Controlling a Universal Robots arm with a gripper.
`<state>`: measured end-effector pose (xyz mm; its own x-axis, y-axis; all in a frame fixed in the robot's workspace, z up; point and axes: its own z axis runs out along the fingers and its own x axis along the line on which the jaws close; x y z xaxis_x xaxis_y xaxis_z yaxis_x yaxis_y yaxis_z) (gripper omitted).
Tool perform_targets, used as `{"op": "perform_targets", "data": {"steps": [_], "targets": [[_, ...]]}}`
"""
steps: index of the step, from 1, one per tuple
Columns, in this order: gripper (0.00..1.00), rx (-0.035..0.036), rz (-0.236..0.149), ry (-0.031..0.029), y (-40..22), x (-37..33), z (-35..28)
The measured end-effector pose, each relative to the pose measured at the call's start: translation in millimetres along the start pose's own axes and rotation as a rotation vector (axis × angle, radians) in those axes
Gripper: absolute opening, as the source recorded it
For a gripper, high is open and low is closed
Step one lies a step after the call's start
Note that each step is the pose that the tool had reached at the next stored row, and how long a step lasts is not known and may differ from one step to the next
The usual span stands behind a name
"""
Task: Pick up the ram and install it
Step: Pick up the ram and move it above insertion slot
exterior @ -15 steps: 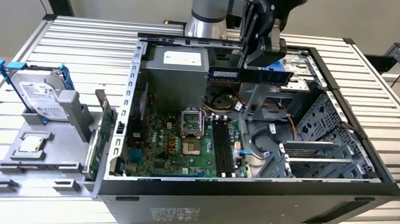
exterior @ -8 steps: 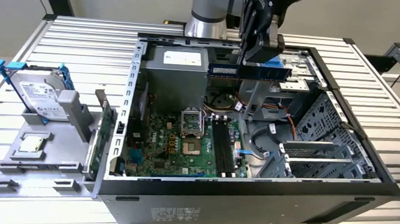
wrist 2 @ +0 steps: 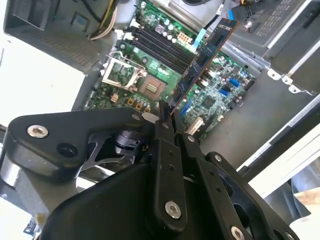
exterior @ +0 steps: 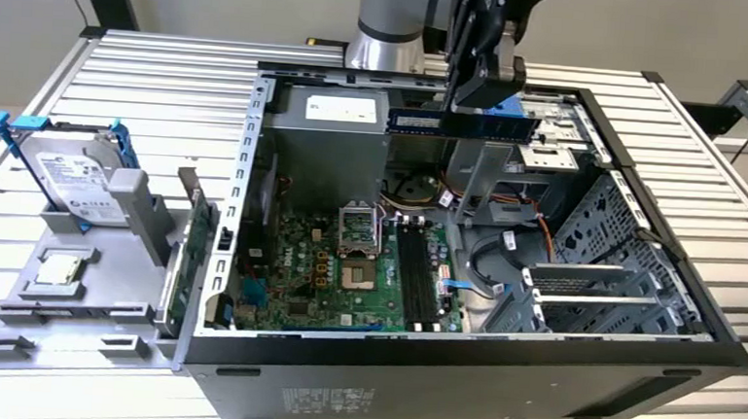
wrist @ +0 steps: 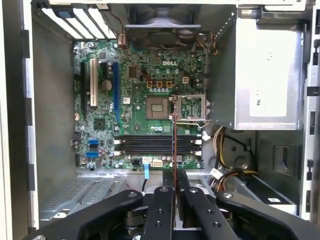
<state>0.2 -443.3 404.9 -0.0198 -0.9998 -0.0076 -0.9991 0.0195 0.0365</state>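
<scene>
My gripper hangs above the back of the open computer case, shut on the ram. The ram is a long, dark stick held level, high over the motherboard. In the second wrist view the ram reaches out from the gripper over the green board. The first wrist view has the ram edge-on as a thin line between the two fingers, crossing the black memory slots far below. The gripper grips the stick near its middle.
The case lies open on a slatted metal table. Inside are the open processor socket, a grey power supply, loose cables and a drive cage. On the exterior view's left, a grey fixture holds a hard drive and a processor chip.
</scene>
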Motion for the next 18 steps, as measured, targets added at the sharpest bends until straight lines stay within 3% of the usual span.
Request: {"op": "perform_targets", "data": {"steps": [3, 8, 18], "targets": [[0.0, -0.0001, -0.001, -0.0202, 0.0, -2.7, 0.2], [0.0, -0.0003, -0.001, -0.0238, 0.1, -2.7, 0.1], [0.0, -0.0003, 0.0, -0.0238, 0.1, -2.7, 0.1]]}}
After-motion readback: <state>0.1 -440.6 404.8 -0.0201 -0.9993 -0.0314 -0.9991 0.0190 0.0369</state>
